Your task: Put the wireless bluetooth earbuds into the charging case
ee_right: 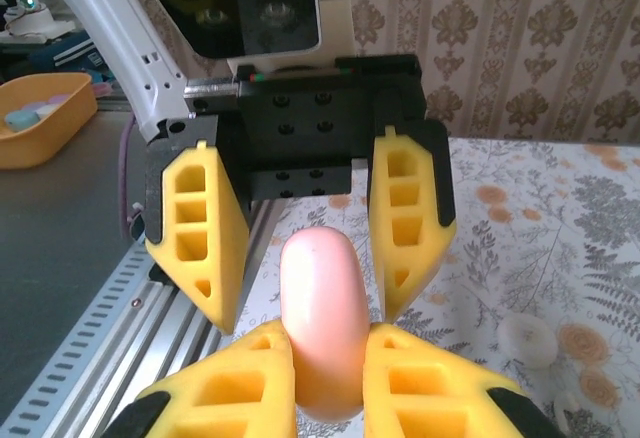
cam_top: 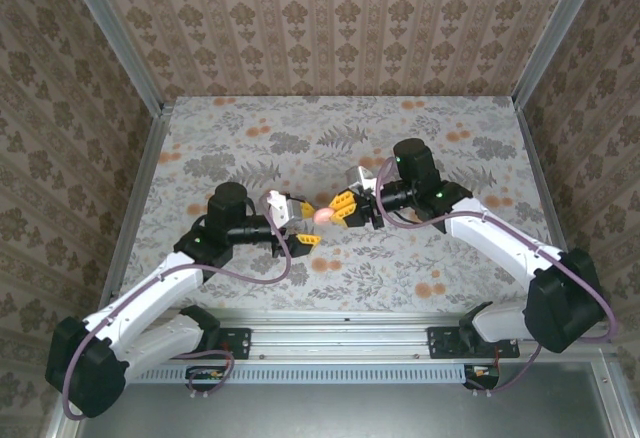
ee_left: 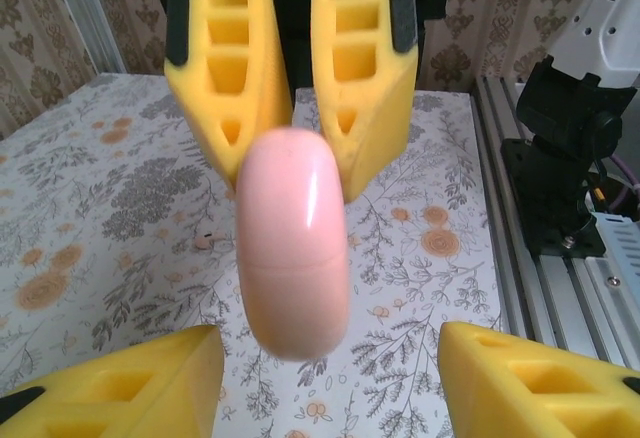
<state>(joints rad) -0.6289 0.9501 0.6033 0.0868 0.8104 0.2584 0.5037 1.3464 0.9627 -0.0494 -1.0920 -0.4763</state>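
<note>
The charging case [cam_top: 324, 215] is a smooth pale pink puck, lid shut, held in the air between the two arms above the middle of the table. My right gripper [ee_right: 325, 333] is shut on it, yellow fingers [ee_right: 240, 378] pressing both flat sides. My left gripper [ee_left: 325, 343] faces it, open, its fingers [ee_left: 120, 383] standing wide of the case [ee_left: 293, 243] without touching. The case's seam runs across it in the left wrist view. A tiny pinkish earbud [ee_left: 203, 241] lies on the flowered tablecloth. A pale round bit [ee_right: 527, 341], perhaps the other earbud, lies on the cloth beside the grippers.
The grooved aluminium rail [ee_left: 560, 288] and the right arm's black base [ee_left: 570, 148] line the near edge. Patterned walls [cam_top: 330, 18] close the back and sides. An orange bin [ee_right: 40, 118] sits off the table beyond the rail.
</note>
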